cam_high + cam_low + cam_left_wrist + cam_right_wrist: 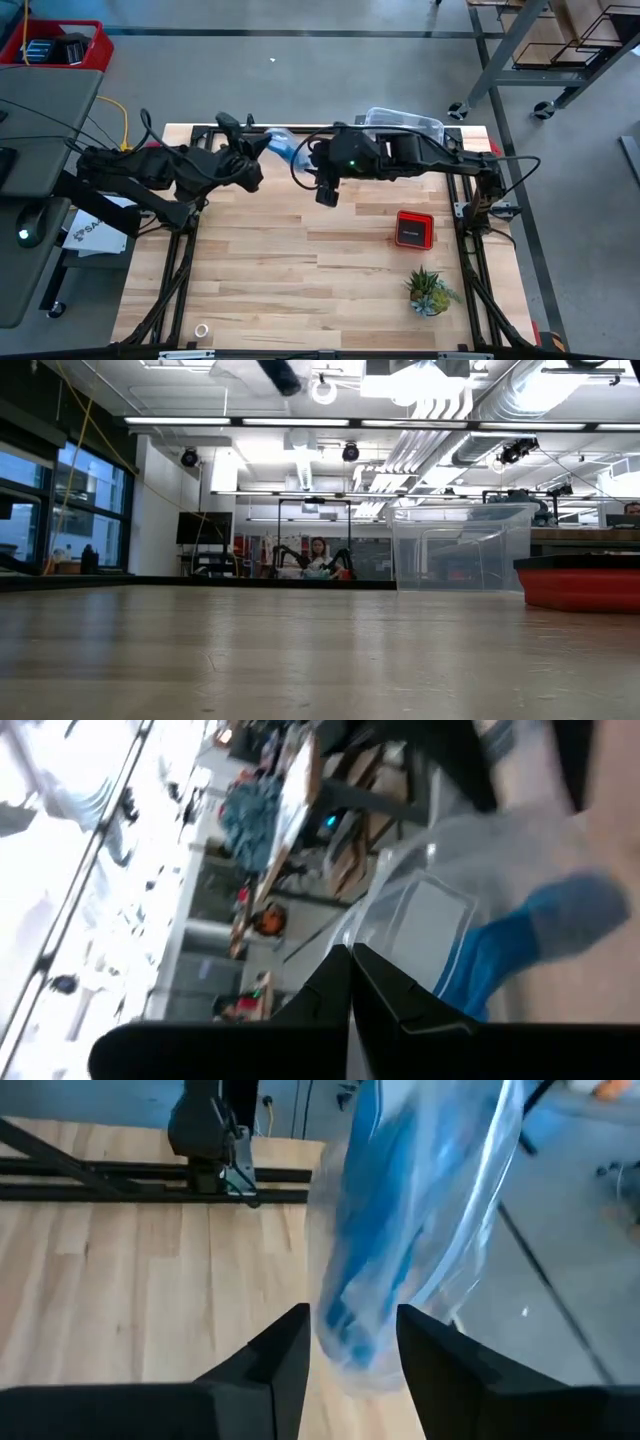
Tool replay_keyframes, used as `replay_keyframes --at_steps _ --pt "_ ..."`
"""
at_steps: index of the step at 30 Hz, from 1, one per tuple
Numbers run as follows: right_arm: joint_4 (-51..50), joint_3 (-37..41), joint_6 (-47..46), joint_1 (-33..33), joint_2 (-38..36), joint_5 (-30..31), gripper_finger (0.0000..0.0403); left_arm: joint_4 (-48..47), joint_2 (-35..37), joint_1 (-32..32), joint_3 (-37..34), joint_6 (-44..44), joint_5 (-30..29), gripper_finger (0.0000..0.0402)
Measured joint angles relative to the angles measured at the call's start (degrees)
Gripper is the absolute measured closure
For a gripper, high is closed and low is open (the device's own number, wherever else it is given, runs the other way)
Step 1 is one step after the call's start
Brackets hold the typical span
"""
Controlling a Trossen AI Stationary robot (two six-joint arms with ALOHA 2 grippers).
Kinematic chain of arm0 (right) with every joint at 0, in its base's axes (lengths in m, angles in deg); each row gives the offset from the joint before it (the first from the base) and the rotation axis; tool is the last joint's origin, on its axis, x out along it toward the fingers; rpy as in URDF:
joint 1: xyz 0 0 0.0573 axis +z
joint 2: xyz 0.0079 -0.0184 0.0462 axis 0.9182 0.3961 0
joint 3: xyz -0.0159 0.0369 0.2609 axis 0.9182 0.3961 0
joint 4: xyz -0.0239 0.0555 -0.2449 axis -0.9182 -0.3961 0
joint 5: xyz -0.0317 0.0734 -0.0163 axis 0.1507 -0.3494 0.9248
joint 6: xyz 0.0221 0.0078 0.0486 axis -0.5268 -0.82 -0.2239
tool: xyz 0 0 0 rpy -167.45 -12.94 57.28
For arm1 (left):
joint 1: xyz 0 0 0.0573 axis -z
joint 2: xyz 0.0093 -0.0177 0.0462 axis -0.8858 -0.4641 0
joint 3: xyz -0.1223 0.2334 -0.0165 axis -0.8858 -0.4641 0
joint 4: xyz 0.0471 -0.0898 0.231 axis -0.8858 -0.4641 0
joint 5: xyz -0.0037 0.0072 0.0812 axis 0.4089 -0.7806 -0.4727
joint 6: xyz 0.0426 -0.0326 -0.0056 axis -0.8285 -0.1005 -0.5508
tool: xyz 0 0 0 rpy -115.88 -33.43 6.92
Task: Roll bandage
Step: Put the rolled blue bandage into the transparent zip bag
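Observation:
The blue bandage (287,150) lies inside a crinkled clear plastic bag (280,140) that is held up over the table's far middle. My left gripper (258,152) is shut on the bag from its left side. In the left wrist view the bandage (520,940) shows through the bag (430,910) beyond my left gripper (350,960). My right gripper (303,165) is open. In its wrist view the fingers of my right gripper (352,1342) stand on either side of the bag's near end (355,1360), with the bandage (385,1210) inside it. My left gripper pinches a thin edge of the clear bag (375,945) between its two shut fingers, coming roughly level from the table's left. The bag is lifted clear of the table and reaches away from the fingertips with the bandage inside. My right gripper has a finger (285,1350) on each side of the bag's end; whether they touch it, I cannot tell.
A clear plastic box (405,125) stands at the far right behind the right arm; it also shows in the low view (460,550). A red-and-black square device (414,228), a small potted plant (430,290) and a small tape roll (201,330) lie on the wooden table (300,270).

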Motion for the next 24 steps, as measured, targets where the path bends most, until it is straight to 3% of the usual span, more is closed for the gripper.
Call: replay_keyframes --at_steps 5,13,24 --pt "-0.9 0.0 -4.5 0.0 -0.1 -1.2 0.0260 0.2 0.6 1.6 0.0 0.5 -6.5 0.0401" --pt "-0.6 -0.1 -4.4 -0.9 0.0 0.0 0.0260 1.2 2.4 4.3 0.0 1.4 -10.0 0.0401" --pt "5.2 -0.1 -4.7 -3.8 0.1 0.8 0.0260 13.2 5.1 7.8 0.0 -3.6 -18.6 0.0401"
